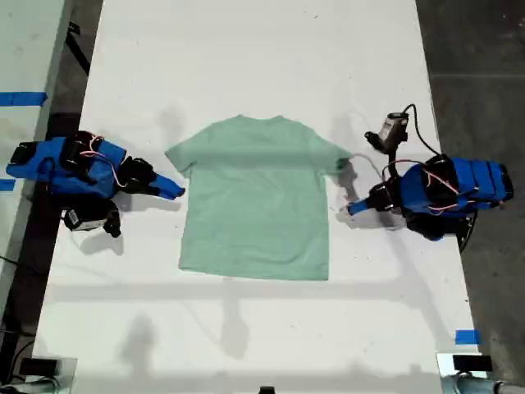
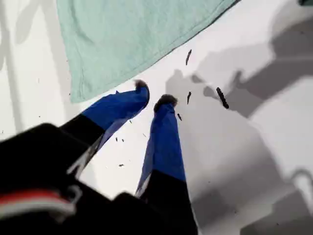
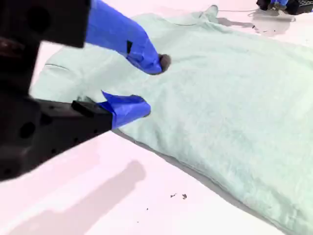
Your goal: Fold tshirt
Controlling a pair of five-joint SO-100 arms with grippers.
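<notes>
The pale mint-green tshirt (image 1: 256, 201) lies flat and spread out, collar toward the top of the exterior view, on the white table (image 1: 246, 49). My second gripper (image 1: 174, 191) is at the shirt's edge on the exterior view's left, just below the sleeve. In its wrist view it (image 3: 151, 85) stands open, low over the sleeve and side of the tshirt (image 3: 234, 98). My first gripper (image 1: 353, 208) rests on the table at the exterior view's right, beside the shirt. In its wrist view it (image 2: 154, 94) is slightly open and empty, just short of a corner of the tshirt (image 2: 132, 34).
A small camera on a cable (image 1: 392, 129) sits by the arm on the exterior view's right. Blue tape marks (image 1: 467, 336) the table's lower right in the exterior view, and more tape (image 1: 23, 98) lies off the table's left. Dark floor (image 1: 484, 49) borders the right edge.
</notes>
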